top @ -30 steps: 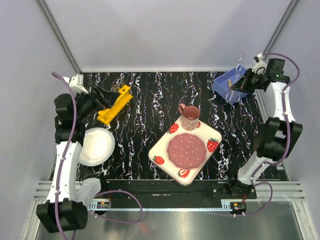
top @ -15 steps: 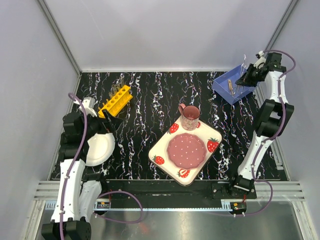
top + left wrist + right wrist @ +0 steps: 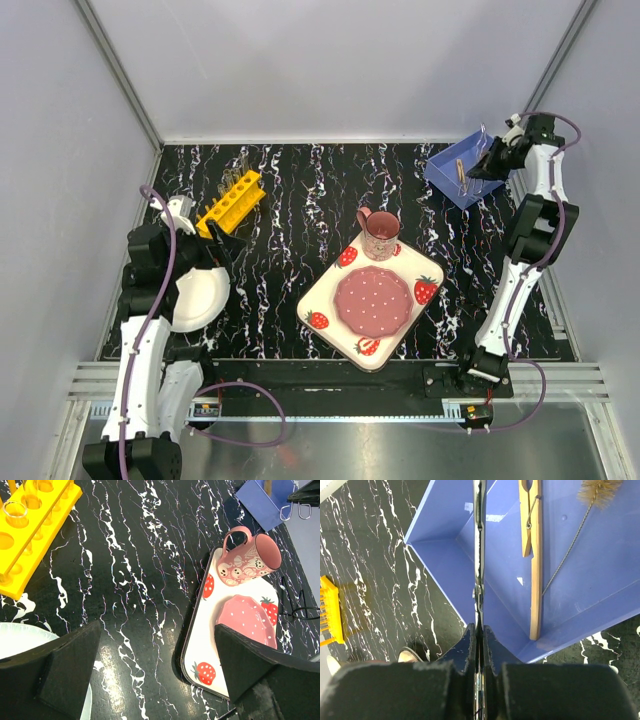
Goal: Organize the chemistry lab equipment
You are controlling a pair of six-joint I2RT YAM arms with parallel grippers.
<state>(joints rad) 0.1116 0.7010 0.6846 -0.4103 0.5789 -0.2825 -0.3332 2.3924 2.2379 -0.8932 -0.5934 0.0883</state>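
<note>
The yellow rack (image 3: 230, 200) stands at the table's far left with thin clear tubes (image 3: 15, 511) in its holes; it also shows in the left wrist view (image 3: 35, 530). My left gripper (image 3: 216, 246) is open and empty, just near of the rack, above bare table (image 3: 157, 647). My right gripper (image 3: 490, 160) is shut on the metal tongs (image 3: 479, 555), held edge-on over the blue bin (image 3: 445, 515). The tongs' loops (image 3: 292, 512) hang below the gripper. A wooden clamp (image 3: 532, 555) and a wire-handled brush (image 3: 600, 490) lie in the bin.
The blue bin (image 3: 452, 180) sits at the far right corner. A strawberry-print tray (image 3: 330, 290) with a pink plate (image 3: 372, 302) and a pink mug (image 3: 380, 232) is at centre right. A round white plate (image 3: 200, 295) lies under my left arm.
My left gripper has let go of the rack and drawn back toward me; the rack now stands upright. My right gripper has shifted over the bin's far right side with the tongs.
</note>
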